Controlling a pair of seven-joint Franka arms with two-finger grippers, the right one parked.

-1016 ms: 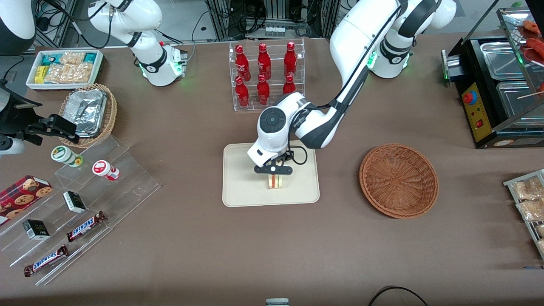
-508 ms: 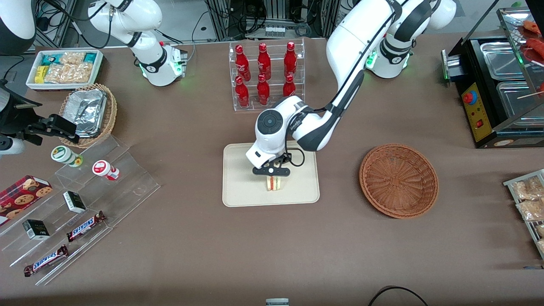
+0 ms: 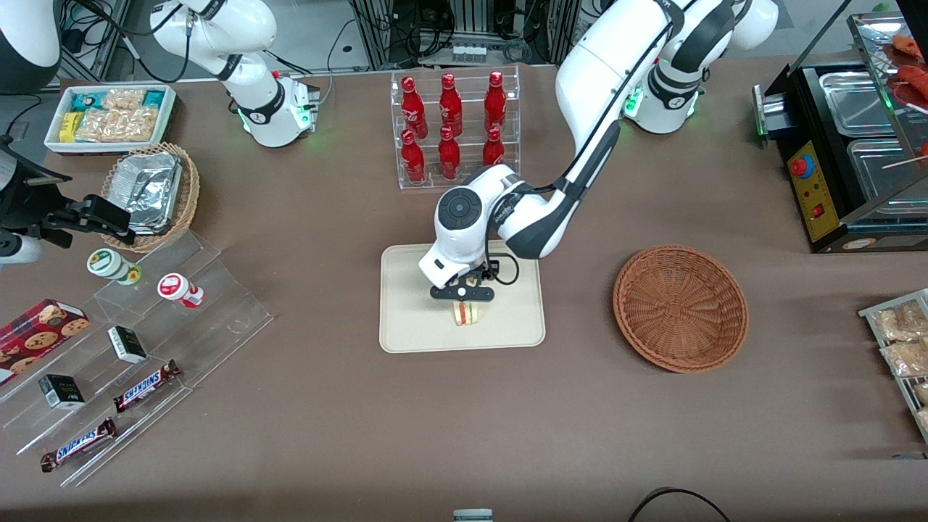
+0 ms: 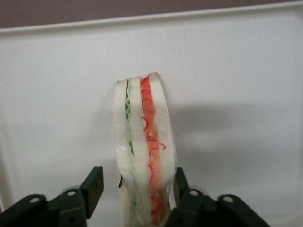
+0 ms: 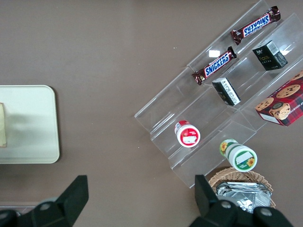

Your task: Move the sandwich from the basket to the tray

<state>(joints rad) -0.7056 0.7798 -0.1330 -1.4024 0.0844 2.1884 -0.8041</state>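
Sandwich [image 4: 142, 151] stands on the tray [image 3: 413, 326]. The hand [image 3: 462, 293] straddles it, one finger [image 4: 93, 185] apart. Lift straight up, avoiding tipping.

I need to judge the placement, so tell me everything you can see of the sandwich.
The sandwich is a thin wedge of pale bread with green and red filling layers, in clear wrap. It stands on edge on the cream tray, cut side up toward the wrist camera. The gripper straddles it, fingers open with a gap at one side.

Mock shop in lab, snack displays [image 3: 109, 362] (cola rack [image 3: 453, 127])
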